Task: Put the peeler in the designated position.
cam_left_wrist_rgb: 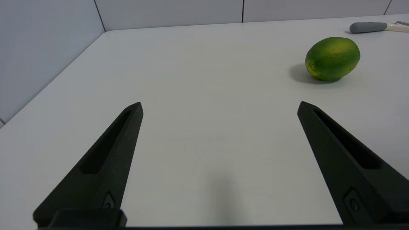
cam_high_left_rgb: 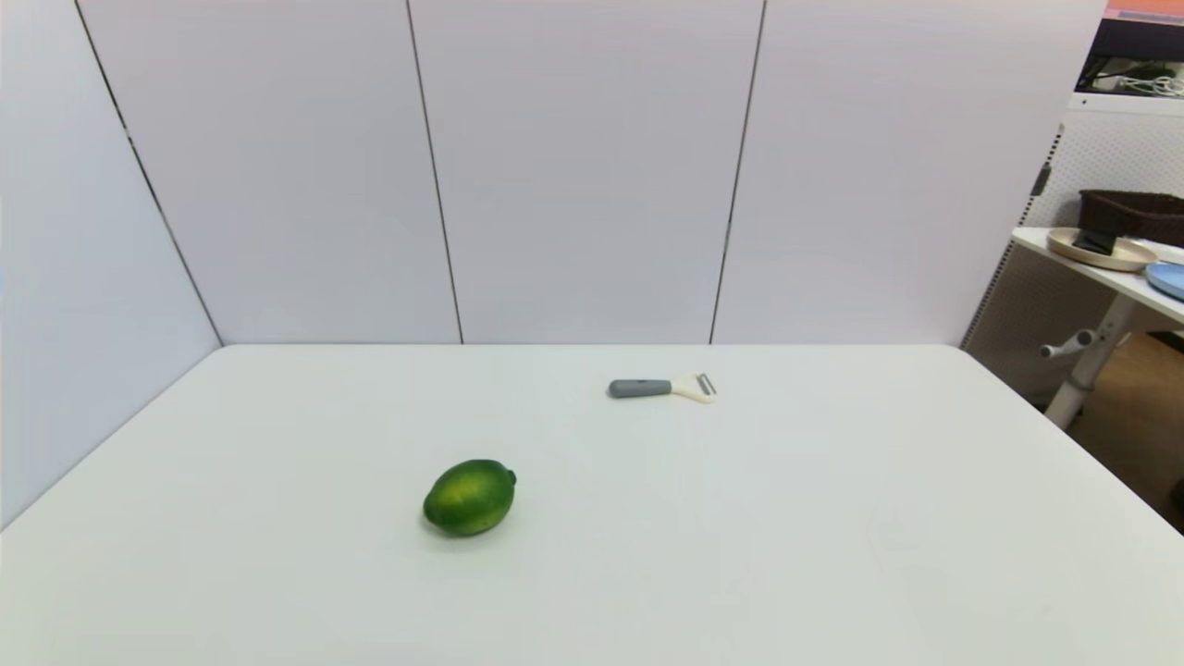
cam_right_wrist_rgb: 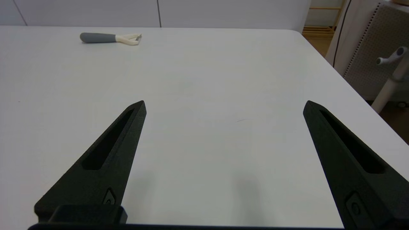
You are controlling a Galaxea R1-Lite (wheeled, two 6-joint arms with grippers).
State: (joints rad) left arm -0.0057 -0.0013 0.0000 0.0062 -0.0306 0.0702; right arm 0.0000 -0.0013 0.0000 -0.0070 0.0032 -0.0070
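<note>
The big white table [cam_high_left_rgb: 832, 555] fills most of the head view, with plain white wall panels [cam_high_left_rgb: 583, 166] standing behind it.

Going from left to right, the left hand [cam_left_wrist_rgb: 219, 107] comes first. It does not show in the head view. Its own wrist camera shows two long black fingers [cam_left_wrist_rgb: 108, 153] spread wide apart over bare table. Nothing sits between them. The left hand is open and holds nothing.

Next comes the round green lime [cam_high_left_rgb: 470, 497]. It rests on the table, a bit to the left of the middle. From the left hand, the lime sits at about 1 o'clock, near but not touching.

Then comes the small peeler with a grey straight handle and a cream-white forked head [cam_high_left_rgb: 662, 388]. It lies flat on the table, toward the far side and a little right of the middle. Its handle points to 9 o'clock and its little metal blade end points to 3 o'clock. From the lime, the peeler is at about 1 o'clock and well apart from it. No hand touches it.

The right hand [cam_right_wrist_rgb: 224, 106] does not show in the head view either. Its black fingers [cam_right_wrist_rgb: 108, 153] are also spread wide over bare table, so it is open and empty. From the right hand, the peeler lies at about 11 o'clock, well apart.

Far off at 3 o'clock stands a second white side table [cam_high_left_rgb: 1101, 268] holding a tan round plate [cam_high_left_rgb: 1101, 252], a blue plate [cam_high_left_rgb: 1167, 277] and a dark basket [cam_high_left_rgb: 1133, 213].
</note>
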